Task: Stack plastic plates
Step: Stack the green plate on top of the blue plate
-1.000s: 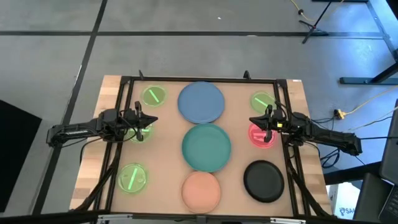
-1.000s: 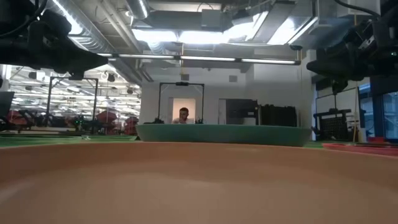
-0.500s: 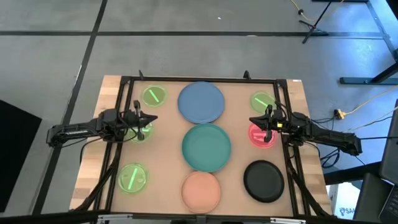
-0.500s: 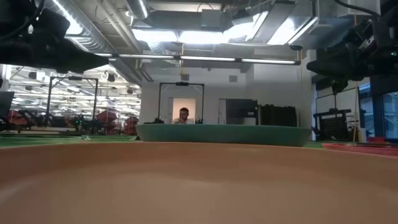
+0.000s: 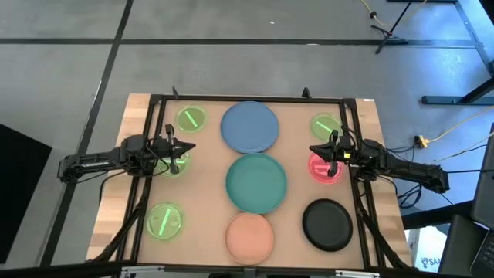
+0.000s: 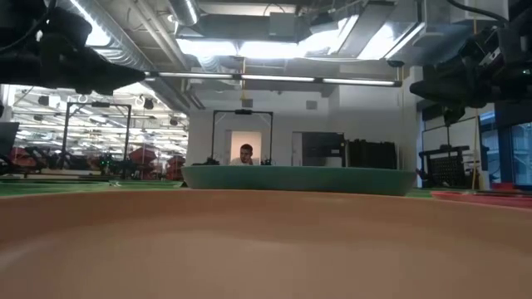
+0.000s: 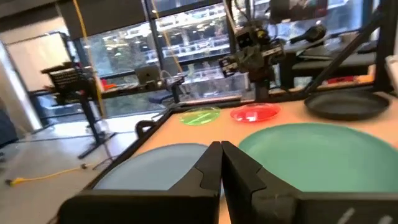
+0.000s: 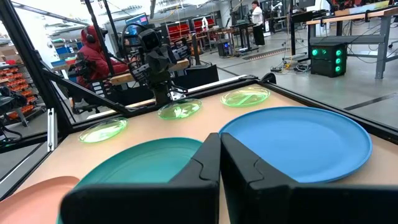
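Nine plates lie flat on the table. In a middle column are the blue plate [image 5: 249, 127], the teal plate [image 5: 256, 183] and the salmon-pink plate [image 5: 250, 235]. The black plate [image 5: 327, 225] is near right. Small neon-green plates lie far left [image 5: 191, 118], near left [image 5: 164, 221], far right [image 5: 327, 125] and under the left arm [image 5: 174, 164]. The red-pink plate [image 5: 324, 168] lies under the right arm. My left gripper [image 5: 187, 149] is shut, above the table left of the column. My right gripper [image 5: 312, 150] is shut, to the column's right.
A dark frame [image 5: 247, 99] rims the table. Both arms reach in level from the left and right edges, well above the plates, as the low view shows [image 6: 58, 58] [image 6: 474, 75]. People show in the room beyond [image 8: 93, 59] [image 6: 247, 154].
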